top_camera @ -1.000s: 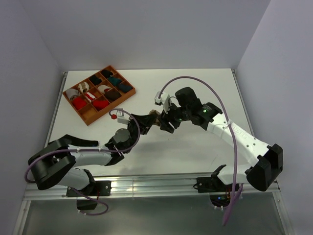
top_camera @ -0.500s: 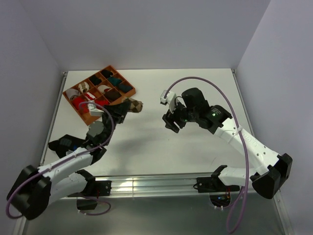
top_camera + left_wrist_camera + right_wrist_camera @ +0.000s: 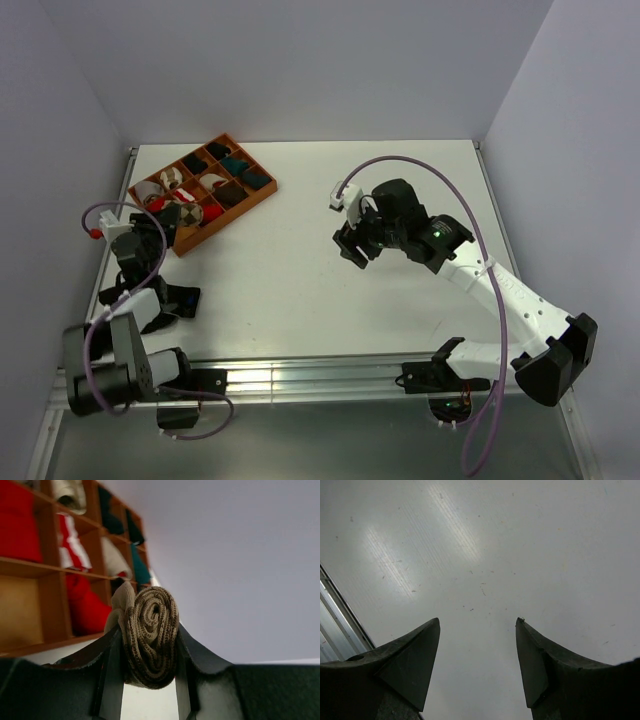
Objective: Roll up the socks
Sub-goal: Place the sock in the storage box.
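The sock roll is coarse, ribbed knit cloth. The tray looks smooth and matt; plastic or wood, I cannot tell. The table is white, smooth, faintly glossy and finely scuffed. The right gripper has matt, dark plastic fingers.

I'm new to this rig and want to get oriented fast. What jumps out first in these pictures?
The tan-and-brown sock, wound into a tight spiral, sits clamped in the left gripper beside the orange tray at the left rear of the table. The tray's compartments hold red, black, teal and white sock rolls. The right gripper hangs open over the table's middle, holding nothing.
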